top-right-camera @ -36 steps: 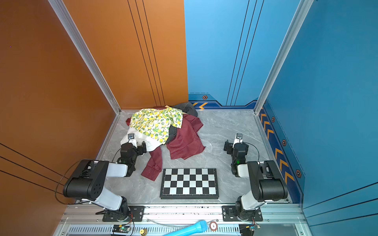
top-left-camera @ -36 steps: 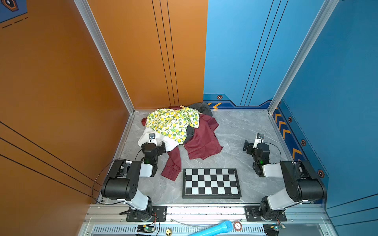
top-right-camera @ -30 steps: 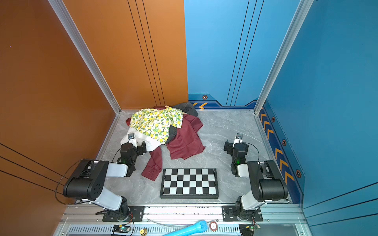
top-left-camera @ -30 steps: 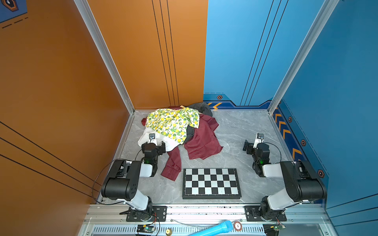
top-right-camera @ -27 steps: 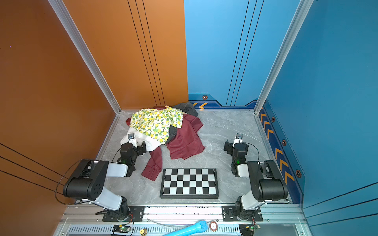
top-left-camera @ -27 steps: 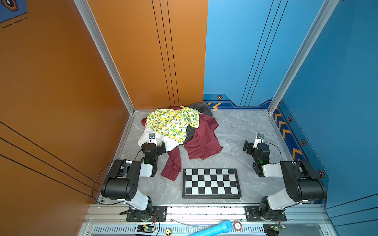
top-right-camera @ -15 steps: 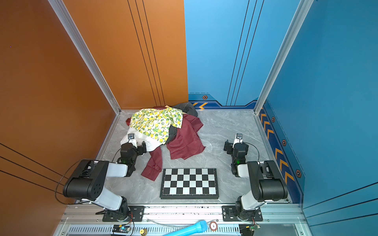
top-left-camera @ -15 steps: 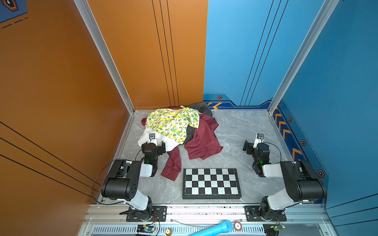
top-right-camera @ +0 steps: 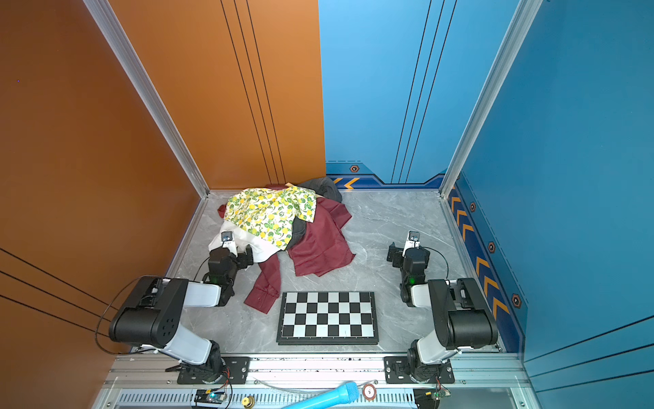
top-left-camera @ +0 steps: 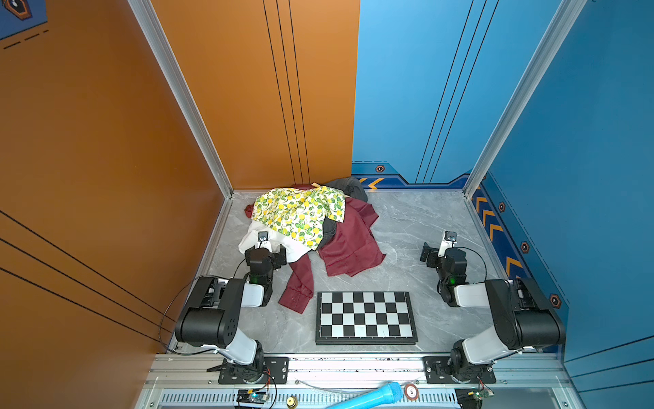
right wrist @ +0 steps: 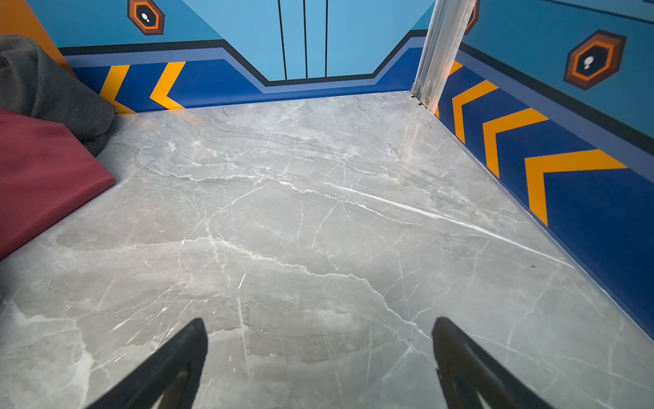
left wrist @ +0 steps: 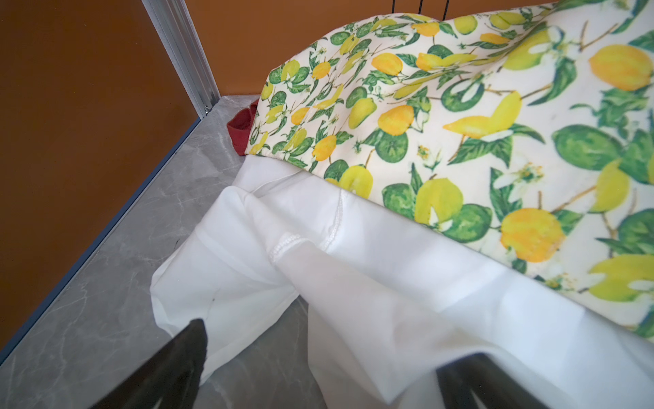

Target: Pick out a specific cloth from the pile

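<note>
I hold the left tool [left wrist: 329, 347] spread at the pile's [top-left-camera: 300, 216] white cloth [left wrist: 354, 265], and the right tool [right wrist: 318, 329] spread over the desk [right wrist: 318, 212]. The red cloth [top-left-camera: 248, 211] peeks out at the pile's nine o'clock.

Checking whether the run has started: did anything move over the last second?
Nothing visibly changed. The left gripper stays open at the white cloth edging the pile, the right gripper open over bare tabletop; chessboard and red cloth lie as before.

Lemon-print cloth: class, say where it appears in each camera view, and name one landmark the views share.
Both top views: lemon-print cloth at back left, over the white cloth.
Left wrist: close up, draped over the white cloth.
Right wrist: not in it.
Shared landmark: grey marble floor.
</note>
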